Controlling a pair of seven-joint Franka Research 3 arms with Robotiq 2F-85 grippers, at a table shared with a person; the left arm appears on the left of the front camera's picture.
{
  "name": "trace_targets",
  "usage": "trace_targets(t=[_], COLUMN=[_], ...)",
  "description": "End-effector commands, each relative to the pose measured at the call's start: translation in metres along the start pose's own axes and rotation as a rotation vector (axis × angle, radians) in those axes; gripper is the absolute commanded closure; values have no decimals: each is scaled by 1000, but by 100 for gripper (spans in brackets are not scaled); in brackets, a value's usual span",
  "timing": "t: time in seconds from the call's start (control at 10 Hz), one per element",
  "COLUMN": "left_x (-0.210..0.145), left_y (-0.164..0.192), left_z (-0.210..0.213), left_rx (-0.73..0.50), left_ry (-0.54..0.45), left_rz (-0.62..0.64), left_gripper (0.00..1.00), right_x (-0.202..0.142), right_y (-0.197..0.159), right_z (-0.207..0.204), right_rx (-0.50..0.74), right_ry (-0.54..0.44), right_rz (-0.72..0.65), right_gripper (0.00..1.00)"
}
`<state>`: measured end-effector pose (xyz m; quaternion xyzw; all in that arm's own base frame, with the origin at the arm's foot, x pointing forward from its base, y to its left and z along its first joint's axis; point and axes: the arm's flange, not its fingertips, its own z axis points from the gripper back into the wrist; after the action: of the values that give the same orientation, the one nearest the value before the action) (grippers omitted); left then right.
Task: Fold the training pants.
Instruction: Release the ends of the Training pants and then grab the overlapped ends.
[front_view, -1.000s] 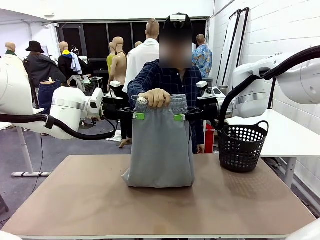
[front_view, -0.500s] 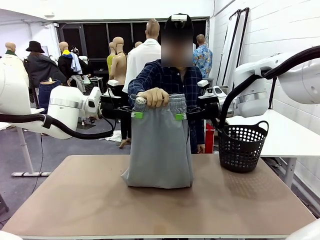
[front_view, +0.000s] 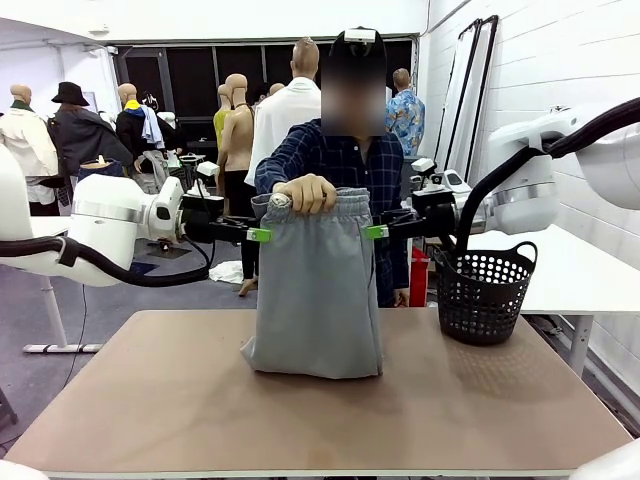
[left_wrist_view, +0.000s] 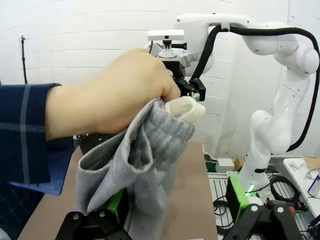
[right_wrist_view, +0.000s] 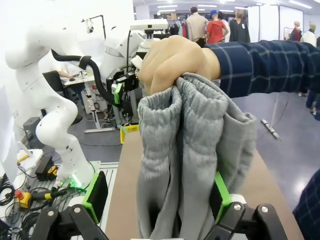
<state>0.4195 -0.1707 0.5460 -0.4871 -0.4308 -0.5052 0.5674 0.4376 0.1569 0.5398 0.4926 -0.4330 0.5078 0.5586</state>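
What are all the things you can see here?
pants: one, grey, hanging over the middle of the table, bottom end resting on it
basket: one, black with holes, on the table's far right corner
table: one, brown, under the pants and basket
side table: one, white, behind the basket on the right
person's hand: one, blue checked sleeve, holding the pants up by the waistband
left hand: one, black with green pads, open, at the pants' left edge near the top
right hand: one, black with green pads, open, at the pants' right edge near the top
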Motion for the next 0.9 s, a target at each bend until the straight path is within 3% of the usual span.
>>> trace_targets(t=[0.0, 0.4, 0.8], left_x=[-2, -4, -1], left_y=[-12, -27, -13], left_z=[9, 23, 28], left_rx=[66, 147, 236], left_ry=[-1, -21, -41], left_rz=[6, -3, -71], left_gripper=[0, 0, 0], right_x=[-3, -6, -7], right_y=[12, 23, 24], right_z=[13, 30, 21], right_rx=[-33, -100, -143], right_ry=[7, -13, -34], right_rz=[-9, 6, 39], right_gripper=[0, 0, 0])
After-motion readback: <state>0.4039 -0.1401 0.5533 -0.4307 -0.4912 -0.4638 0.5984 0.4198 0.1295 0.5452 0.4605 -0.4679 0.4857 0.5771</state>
